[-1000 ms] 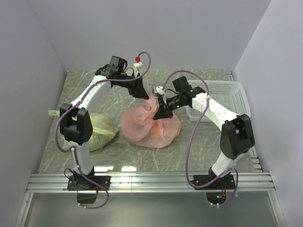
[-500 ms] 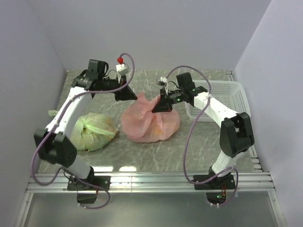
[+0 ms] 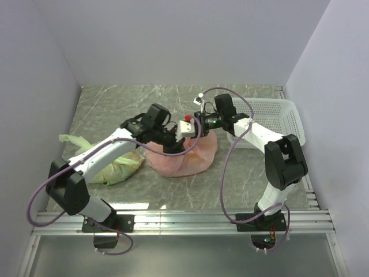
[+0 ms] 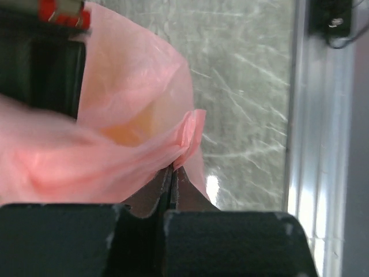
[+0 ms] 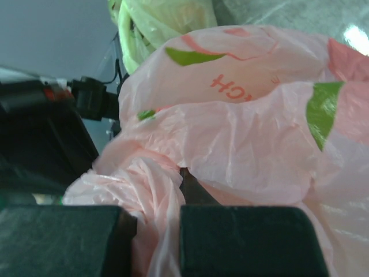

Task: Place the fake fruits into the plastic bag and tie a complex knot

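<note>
The salmon-pink plastic bag (image 3: 183, 157) lies mid-table, bulging. The fake fruits are hidden inside it; only a yellowish glow shows through the film in the left wrist view (image 4: 135, 124). My left gripper (image 3: 174, 148) reaches across the top of the bag and is shut on a folded pink handle end (image 4: 190, 131). My right gripper (image 3: 196, 122) is at the bag's back right, shut on a twisted pink handle strand (image 5: 153, 184). The two grippers are close together above the bag. A finished knot does not show clearly.
A pale green tied plastic bag (image 3: 112, 161) lies left of the pink one, also in the right wrist view (image 5: 155, 20). A white plastic basket (image 3: 271, 118) stands at the right, behind my right arm. The table's metal front rail (image 4: 320, 144) shows in the left wrist view.
My left arm has swung from the back left toward the front across the bag with a handle. My right gripper has drawn back slightly. The bag sits flatter.
</note>
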You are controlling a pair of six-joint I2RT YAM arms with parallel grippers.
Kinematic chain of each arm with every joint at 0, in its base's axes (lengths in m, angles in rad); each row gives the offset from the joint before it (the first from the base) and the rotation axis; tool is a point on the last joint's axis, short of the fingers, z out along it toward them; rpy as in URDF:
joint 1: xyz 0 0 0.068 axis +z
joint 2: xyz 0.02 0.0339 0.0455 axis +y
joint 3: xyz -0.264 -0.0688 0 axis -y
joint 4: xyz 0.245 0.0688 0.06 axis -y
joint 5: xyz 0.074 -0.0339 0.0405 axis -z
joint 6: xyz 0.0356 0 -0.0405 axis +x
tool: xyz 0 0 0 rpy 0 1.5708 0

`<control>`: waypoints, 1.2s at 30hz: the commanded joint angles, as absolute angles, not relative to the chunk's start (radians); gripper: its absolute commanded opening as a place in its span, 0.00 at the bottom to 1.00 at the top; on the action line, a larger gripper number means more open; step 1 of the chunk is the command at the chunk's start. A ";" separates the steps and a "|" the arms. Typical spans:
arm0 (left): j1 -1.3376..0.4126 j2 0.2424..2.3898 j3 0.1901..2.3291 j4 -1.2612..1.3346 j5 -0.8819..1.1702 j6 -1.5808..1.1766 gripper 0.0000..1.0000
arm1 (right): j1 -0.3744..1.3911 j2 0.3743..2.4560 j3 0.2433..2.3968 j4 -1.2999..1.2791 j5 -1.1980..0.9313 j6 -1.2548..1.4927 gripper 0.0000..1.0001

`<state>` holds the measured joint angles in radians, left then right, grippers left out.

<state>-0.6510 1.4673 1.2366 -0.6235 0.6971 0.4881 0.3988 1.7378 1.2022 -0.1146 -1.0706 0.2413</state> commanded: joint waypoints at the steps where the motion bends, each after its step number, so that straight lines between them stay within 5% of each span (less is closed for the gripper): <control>1: -0.733 1.552 1.262 -0.563 0.546 0.372 0.00 | 0.380 1.689 1.192 0.026 -0.991 0.391 0.00; 8: -0.733 1.684 1.241 -0.424 0.165 -0.028 0.00 | 0.364 1.625 1.076 0.107 -0.945 0.540 0.00; 15: -0.655 1.718 1.264 -0.368 0.091 -0.060 0.00 | 0.353 1.578 0.846 0.361 -1.006 0.924 0.00; 24: -0.535 1.623 1.316 -0.446 0.328 0.176 0.00 | 0.488 1.575 0.716 0.931 -0.927 1.495 0.00; 36: -0.495 1.401 1.240 -0.655 0.627 0.132 0.00 | 0.442 1.546 0.706 0.764 -0.802 1.398 0.00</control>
<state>-0.4889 1.4536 1.2739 -0.6231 0.5159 0.1982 0.4492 1.5967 0.7113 0.7662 -0.8497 1.4155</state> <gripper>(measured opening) 0.012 0.008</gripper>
